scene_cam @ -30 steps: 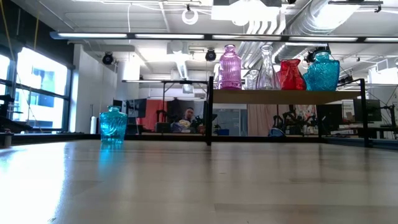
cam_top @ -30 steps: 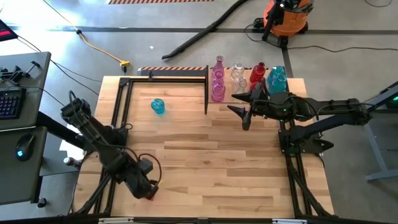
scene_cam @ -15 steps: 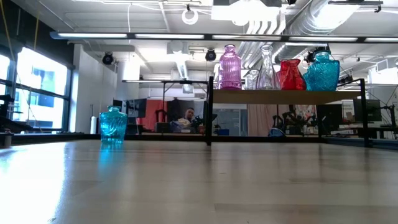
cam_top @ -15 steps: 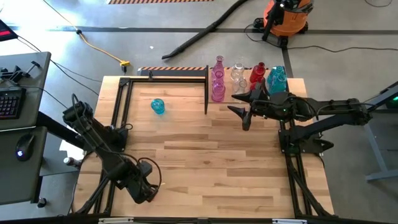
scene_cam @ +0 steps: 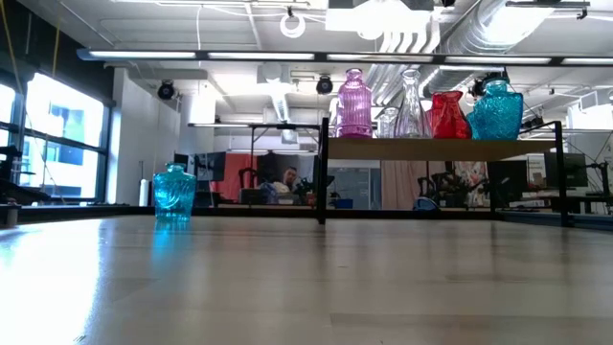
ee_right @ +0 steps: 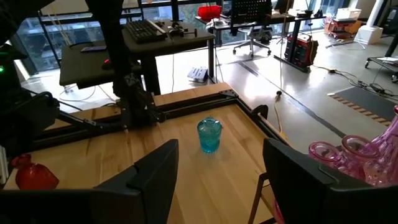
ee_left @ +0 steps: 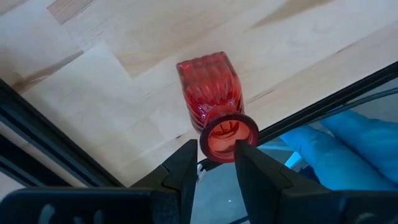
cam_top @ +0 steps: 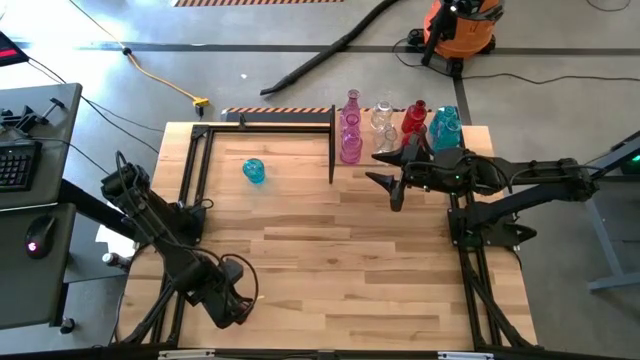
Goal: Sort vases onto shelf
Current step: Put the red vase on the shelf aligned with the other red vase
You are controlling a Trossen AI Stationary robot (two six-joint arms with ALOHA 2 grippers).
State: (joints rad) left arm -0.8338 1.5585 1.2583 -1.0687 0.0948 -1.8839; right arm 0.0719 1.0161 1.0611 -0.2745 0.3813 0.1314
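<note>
A red vase (ee_left: 210, 93) stands near the table's front left corner and also shows in the right wrist view (ee_right: 32, 175). My left gripper (ee_left: 217, 158) points down over it, open, one finger on each side of its round mouth. In the high view my left gripper (cam_top: 228, 300) hides the vase. A teal vase (cam_top: 254, 171) stands on its base on the tabletop at the far left. Pink (scene_cam: 354, 103), clear (scene_cam: 410, 103), red (scene_cam: 446, 115) and teal (scene_cam: 495, 110) vases stand on the shelf (scene_cam: 431, 149). My right gripper (cam_top: 383, 168) hangs open and bare before the shelf. My left gripper comes from above, pointing down, with its two fingers (ee_left: 186, 163) flanking the rim of the red vase's mouth (ee_left: 214, 127). Whether the fingers touch the rim, I cannot tell. The vase stands on the tabletop.
A black frame rail (ee_left: 323, 106) runs along the table's edge right beside the red vase, with something blue (ee_left: 354, 137) beyond it. Black shelf posts (cam_top: 332, 145) stand between the teal vase and the shelf. The middle of the tabletop (cam_top: 330, 250) is bare wood.
My left gripper has sunk a little and settled over the red vase, which showed beside it in the high view a second ago and is now hidden beneath it. The vase has stayed in place.
</note>
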